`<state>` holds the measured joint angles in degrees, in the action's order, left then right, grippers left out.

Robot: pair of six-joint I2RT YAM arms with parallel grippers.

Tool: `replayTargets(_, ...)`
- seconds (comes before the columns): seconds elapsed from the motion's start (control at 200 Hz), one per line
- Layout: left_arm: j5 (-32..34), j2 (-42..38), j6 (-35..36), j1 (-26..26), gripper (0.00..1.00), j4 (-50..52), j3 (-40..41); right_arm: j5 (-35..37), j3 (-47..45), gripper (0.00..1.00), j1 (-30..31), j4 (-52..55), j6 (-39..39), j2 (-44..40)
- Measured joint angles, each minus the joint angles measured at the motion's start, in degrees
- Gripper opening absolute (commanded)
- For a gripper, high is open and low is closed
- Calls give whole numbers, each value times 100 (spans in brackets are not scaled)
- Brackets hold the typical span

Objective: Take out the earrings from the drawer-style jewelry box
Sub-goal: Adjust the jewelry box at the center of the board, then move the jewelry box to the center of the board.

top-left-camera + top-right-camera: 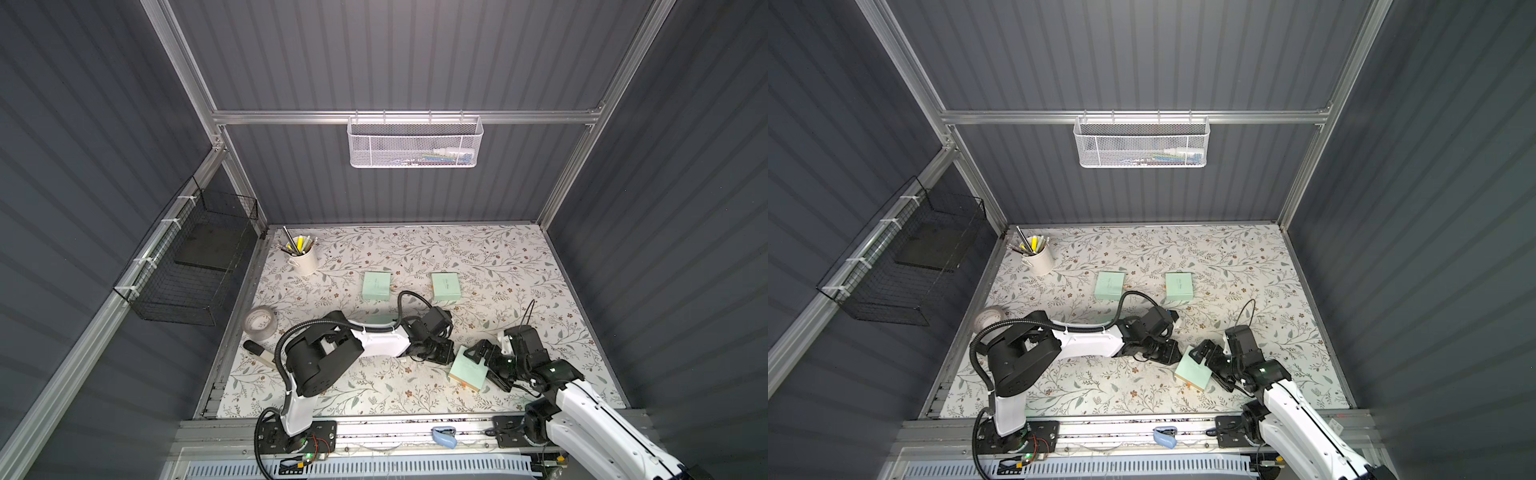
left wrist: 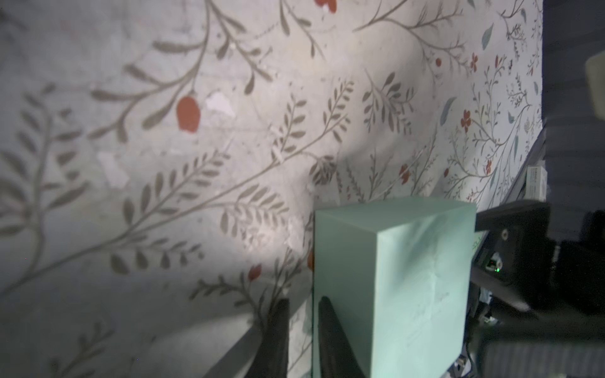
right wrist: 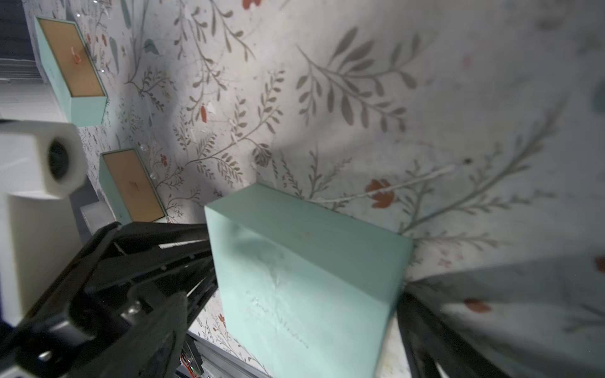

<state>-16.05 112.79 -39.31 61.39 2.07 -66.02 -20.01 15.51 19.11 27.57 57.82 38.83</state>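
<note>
The drawer-style jewelry box [image 1: 467, 368] [image 1: 1192, 370] is mint green and sits tilted near the table's front right. My right gripper [image 1: 486, 368] [image 3: 304, 327] is open around it, its fingers spread wide across the box [image 3: 311, 278]. My left gripper [image 1: 446, 353] [image 2: 302, 304] is at the box's far left corner [image 2: 409, 278]. Its jaws stand a narrow slit apart, one finger in front of the box's side face. I cannot tell if they pinch anything. Tiny whitish specks [image 3: 143, 148] lie beside a back box; whether they are earrings I cannot tell.
Two more mint boxes [image 1: 377, 285] [image 1: 446, 286] lie behind the arms, tan drawer fronts showing in the right wrist view. A pen cup [image 1: 303, 257] stands at the back left, a tape roll [image 1: 260, 323] at the left edge. A black wire basket [image 1: 195, 270] hangs on the left wall.
</note>
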Motion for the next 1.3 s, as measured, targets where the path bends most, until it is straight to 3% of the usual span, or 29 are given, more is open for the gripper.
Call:
replayTargets(0.305, -48, 802, 2, -31, 20, -31, -1102, 994, -74, 99, 2, 428, 516, -719)
replayTargets(0.44, 55, 713, 42, -37, 20, 153, -1196, 1499, 162, 99, -17, 715, 448, -708)
replayTargets(0.57, 234, 142, 96, -116, 21, 326, -975, 1659, 503, 99, -306, 780, 133, -503)
replayTargets(0.755, 350, -1276, 164, -225, 22, 424, -131, 1279, 809, 99, -1147, 503, -612, 201)
replayTargets(0.866, 339, -1681, 192, -181, 22, 461, 310, 905, 903, 99, -1414, 227, -1049, 752)
replayTargets(1.081, 221, -1471, 214, 57, 21, 586, 852, 214, 905, 99, -1447, -229, -1482, 1246)
replayTargets(1.296, -85, -874, 140, 96, 21, 345, 697, -15, 629, 99, -1460, -387, -1462, 894)
